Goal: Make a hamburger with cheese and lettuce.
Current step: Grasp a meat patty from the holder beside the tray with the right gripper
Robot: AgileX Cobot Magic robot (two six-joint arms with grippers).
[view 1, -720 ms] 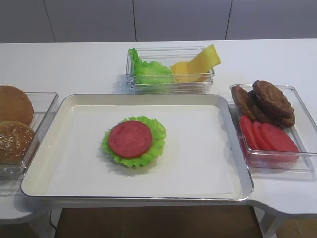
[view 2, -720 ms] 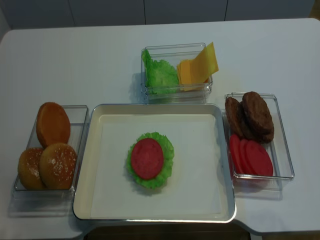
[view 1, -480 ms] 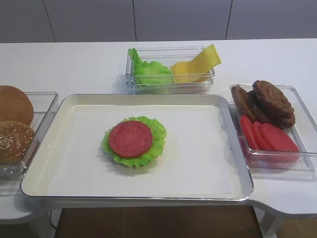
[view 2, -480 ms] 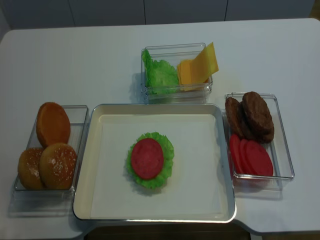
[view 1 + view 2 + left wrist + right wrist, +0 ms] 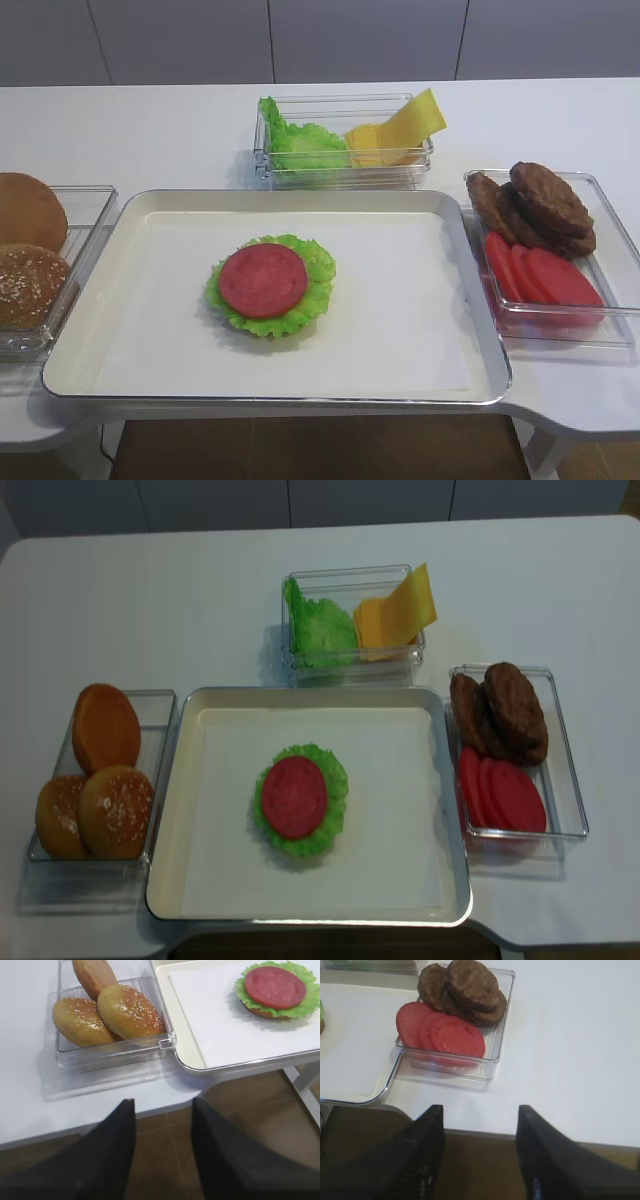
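The hamburger [image 5: 266, 283] [image 5: 297, 800] [image 5: 274, 987] is a low stack near the middle of the tray [image 5: 450, 300]: a ruffled green leaf with a red round slice on top and a brown edge showing underneath. Yellow cheese [image 5: 400, 128] [image 5: 398, 613] and loose lettuce [image 5: 300, 145] [image 5: 320, 630] share the clear bin behind the tray. My right gripper [image 5: 480, 1108] hangs open and empty off the table's front edge, short of the patty bin. My left gripper [image 5: 163, 1101] is open and empty below the front edge, near the bun bin. Neither gripper appears in the high views.
A clear bin of sesame buns [image 5: 28, 262] [image 5: 107, 1012] [image 5: 100, 780] sits left of the tray. On the right, another bin holds dark patties [image 5: 540, 200] [image 5: 465, 989] and red slices [image 5: 540, 275] [image 5: 440, 1030]. The tray's rim [image 5: 192, 1060] lies close to the bun bin.
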